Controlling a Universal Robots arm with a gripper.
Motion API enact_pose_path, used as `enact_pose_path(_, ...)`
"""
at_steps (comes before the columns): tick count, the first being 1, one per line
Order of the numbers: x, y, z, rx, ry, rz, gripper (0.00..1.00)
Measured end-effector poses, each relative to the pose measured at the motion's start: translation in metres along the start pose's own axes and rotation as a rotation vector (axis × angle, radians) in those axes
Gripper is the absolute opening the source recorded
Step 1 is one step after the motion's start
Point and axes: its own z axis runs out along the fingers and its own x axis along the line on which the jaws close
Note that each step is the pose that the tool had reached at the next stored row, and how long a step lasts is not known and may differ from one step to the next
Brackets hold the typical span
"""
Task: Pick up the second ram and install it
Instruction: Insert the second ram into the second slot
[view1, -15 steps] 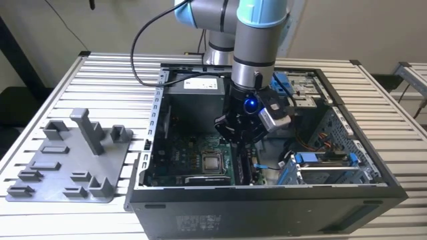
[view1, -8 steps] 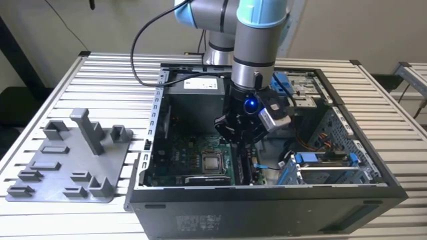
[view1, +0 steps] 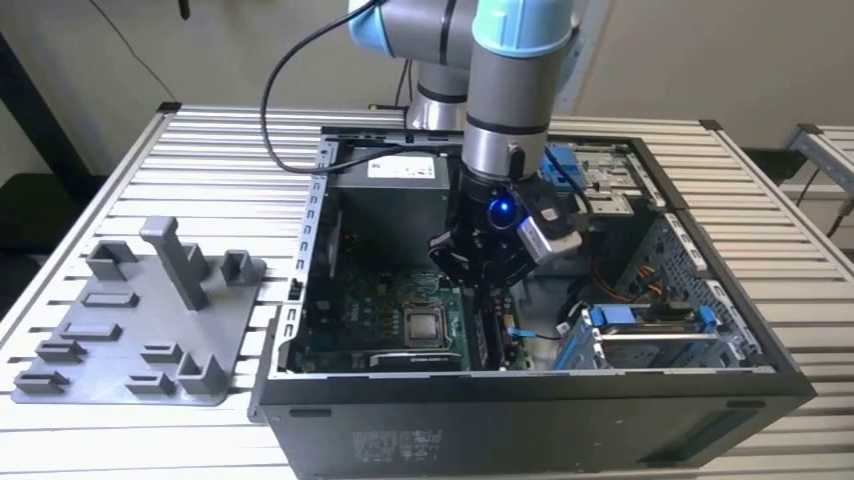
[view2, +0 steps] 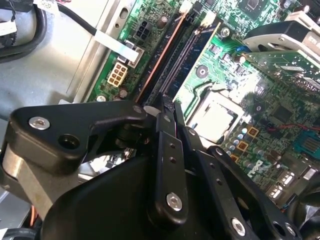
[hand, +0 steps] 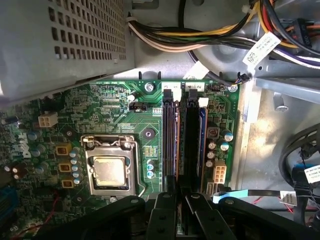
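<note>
My gripper reaches down inside the open computer case, over the memory slots at the edge of the green motherboard. In both wrist views its black fingers are drawn close together around a thin dark strip. That strip is the second ram, standing on edge and running away from the fingertips along a slot. In the second wrist view the gripper pinches the near end of the ram, whose board shows dark blue. Whether it is fully seated in the slot I cannot tell.
A processor socket lies beside the slots. The power supply and a cable bundle crowd the far end. Blue-tabbed drive cages stand on the exterior view's right. A grey fixture plate sits outside the case.
</note>
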Motion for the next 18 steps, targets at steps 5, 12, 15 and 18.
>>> enact_pose_path(5, 0.0, 0.0006, 0.0023, 0.0, -0.0012, -0.005, 0.14)
enact_pose_path(12, 0.0, 0.0008, 0.0033, 0.0003, -0.0013, -0.006, 0.14)
enact_pose_path(15, 0.0, 0.0008, 0.0034, 0.0001, -0.0015, -0.006, 0.15)
enact_pose_path(18, 0.0, 0.0008, 0.0034, 0.0001, -0.0015, -0.006, 0.22)
